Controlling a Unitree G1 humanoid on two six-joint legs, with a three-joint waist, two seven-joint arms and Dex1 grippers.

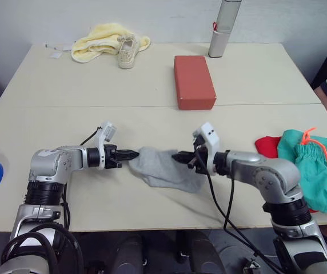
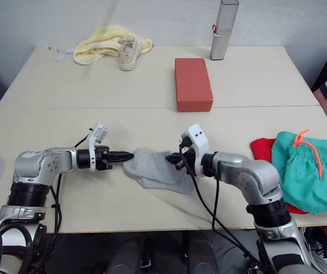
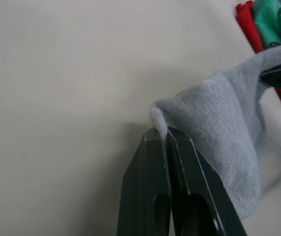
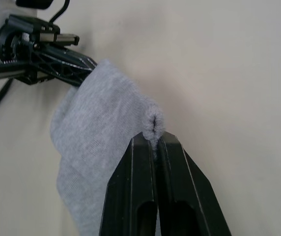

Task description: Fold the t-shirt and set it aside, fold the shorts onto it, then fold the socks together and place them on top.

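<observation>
On the pale surface point(image 1: 152, 194) the biggest cloth, the shorts point(image 1: 315, 165), is lying at the robot's right edge, draped over the t-shirt point(image 1: 266, 145), whose red is peeking out along the pile's left side. That pile is sitting right beside the right arm, seemingly as the set-aside stack that is waiting for the last item.

Near the front middle, the socks point(image 1: 166, 168) are being held between both arms as a single grey layer; whether one sock or both are stacked there is hard to tell. The left pincer point(image 3: 166, 140) is clamping shut on one corner, a pinch of knit sticking out above its tips. The right pincer point(image 4: 154, 140) is likewise closing tight on the opposite corner, a small pucker of knit showing at its tips. Gripping both ends like this is keeping the top edge taut while the remaining knit is sagging down onto the surface, which would suit folding it over or carrying it flat to the pile.

Farther back, a brick-red box point(image 1: 194, 81), a yellow towel point(image 1: 100, 41) and a beige shoe point(image 1: 127, 52) are lying clear of the work.
</observation>
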